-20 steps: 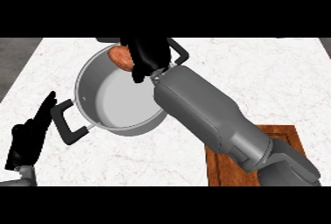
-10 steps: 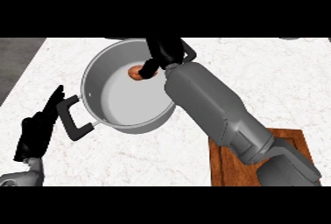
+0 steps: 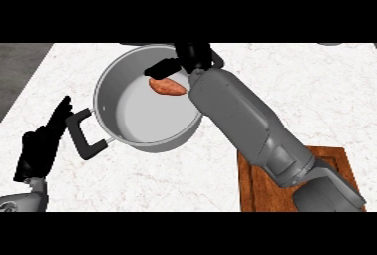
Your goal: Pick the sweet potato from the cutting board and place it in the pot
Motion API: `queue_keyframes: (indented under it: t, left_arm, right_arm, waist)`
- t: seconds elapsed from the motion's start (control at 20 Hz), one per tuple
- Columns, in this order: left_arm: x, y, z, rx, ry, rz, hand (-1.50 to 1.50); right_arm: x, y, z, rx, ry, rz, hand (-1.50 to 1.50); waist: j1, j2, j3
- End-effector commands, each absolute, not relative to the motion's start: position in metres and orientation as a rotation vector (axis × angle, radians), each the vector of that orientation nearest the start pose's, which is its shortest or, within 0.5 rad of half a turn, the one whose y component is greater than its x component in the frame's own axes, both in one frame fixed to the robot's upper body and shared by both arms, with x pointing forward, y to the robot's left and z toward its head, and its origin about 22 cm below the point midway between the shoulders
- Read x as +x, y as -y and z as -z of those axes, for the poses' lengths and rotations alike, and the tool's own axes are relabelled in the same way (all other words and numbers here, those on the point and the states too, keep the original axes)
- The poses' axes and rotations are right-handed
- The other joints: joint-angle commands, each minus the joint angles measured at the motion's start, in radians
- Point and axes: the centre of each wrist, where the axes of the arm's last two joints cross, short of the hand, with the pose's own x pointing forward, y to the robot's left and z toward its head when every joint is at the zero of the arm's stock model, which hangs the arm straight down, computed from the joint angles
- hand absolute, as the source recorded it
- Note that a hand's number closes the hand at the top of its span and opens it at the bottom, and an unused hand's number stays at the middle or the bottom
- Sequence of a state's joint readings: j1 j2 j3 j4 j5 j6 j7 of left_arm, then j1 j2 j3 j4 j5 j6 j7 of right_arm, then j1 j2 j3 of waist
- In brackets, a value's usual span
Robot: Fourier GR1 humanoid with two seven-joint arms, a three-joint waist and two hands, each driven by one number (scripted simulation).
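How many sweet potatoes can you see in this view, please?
1: the sweet potato lies inside the pot, near its far rim, just below the right hand. None shows on the cutting board.

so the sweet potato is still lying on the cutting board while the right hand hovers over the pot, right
Not quite. The head view shows the sweet potato inside the pot, just below the right hand. The cutting board at lower right has no sweet potato on its visible part.

Sweet potato (image 3: 168,86) inside pot (image 3: 117,79), right hand (image 3: 193,56) above.
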State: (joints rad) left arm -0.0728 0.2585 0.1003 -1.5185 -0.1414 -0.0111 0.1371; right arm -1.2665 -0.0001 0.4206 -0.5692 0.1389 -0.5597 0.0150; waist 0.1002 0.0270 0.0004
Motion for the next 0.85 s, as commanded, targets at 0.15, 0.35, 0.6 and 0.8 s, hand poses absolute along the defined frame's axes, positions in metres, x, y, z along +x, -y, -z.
queue_keyframes:
  t: [0.15, 0.35, 0.6, 0.8]
  left_arm:
    - [0.263, -0.325, -0.025, 0.403, 1.405, 0.169, 0.00]
    - [0.248, -0.327, -0.024, 0.414, 1.398, 0.181, 0.00]
    - [0.241, -0.340, -0.014, 0.430, 1.385, 0.144, 0.00]
    - [0.228, -0.345, -0.002, 0.445, 1.373, 0.135, 0.00]
  right_arm:
    - [0.422, 0.016, -0.164, -0.192, 1.985, -0.361, -1.50]
    - [0.423, 0.018, -0.157, -0.104, 1.944, -0.378, -1.50]
    - [0.420, 0.044, -0.134, 0.012, 1.918, -0.378, -1.50]
    - [0.414, 0.098, -0.123, 0.012, 1.937, -0.341, -1.50]
  waist:
    - [-0.049, -0.013, -0.001]
    - [-0.056, -0.018, -0.001]
    - [-0.095, -0.027, 0.000]
    - [-0.109, -0.031, 0.000]
